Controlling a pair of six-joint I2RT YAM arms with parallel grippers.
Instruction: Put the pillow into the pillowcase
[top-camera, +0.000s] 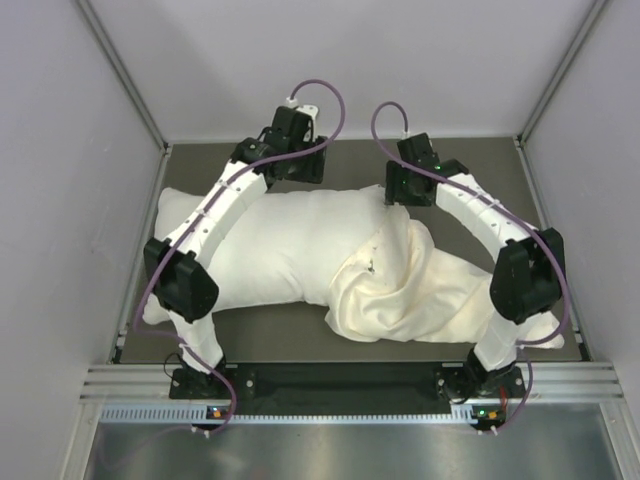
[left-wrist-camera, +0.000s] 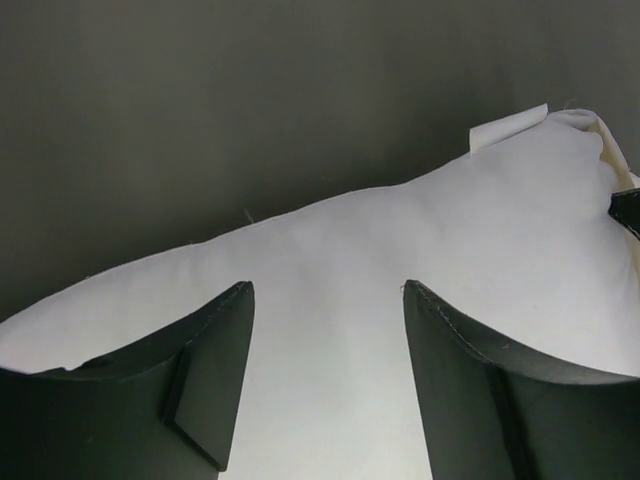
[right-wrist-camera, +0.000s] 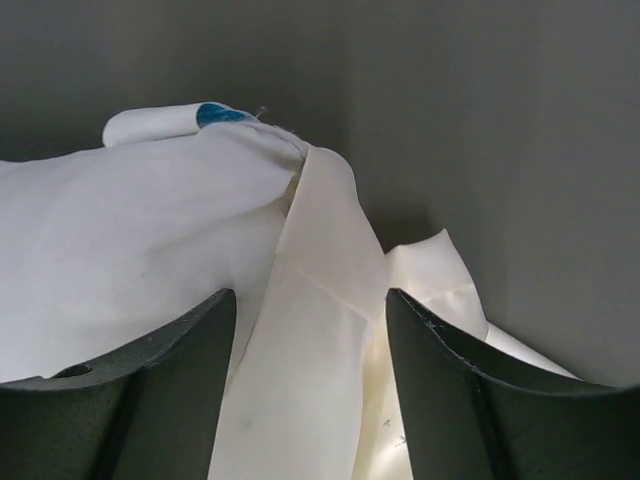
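The plump white pillow (top-camera: 270, 250) lies across the dark table, its right end under the wrinkled cream pillowcase (top-camera: 410, 290). My left gripper (top-camera: 300, 172) is open at the pillow's far edge. In the left wrist view the open gripper (left-wrist-camera: 325, 290) is empty, with the pillow (left-wrist-camera: 400, 240) filling the gap between the jaws. My right gripper (top-camera: 402, 193) is open at the far edge where case meets pillow. In the right wrist view the gripper (right-wrist-camera: 310, 295) straddles a fold of the pillowcase (right-wrist-camera: 320, 330), with the pillow (right-wrist-camera: 120, 230) at the left, carrying a blue-marked tag (right-wrist-camera: 215, 114).
The dark table mat (top-camera: 270, 322) is bounded by grey walls on the left (top-camera: 70, 200), right (top-camera: 600, 180) and back. A metal rail (top-camera: 340, 380) with the arm bases runs along the near edge. Both arms arch over the pillow.
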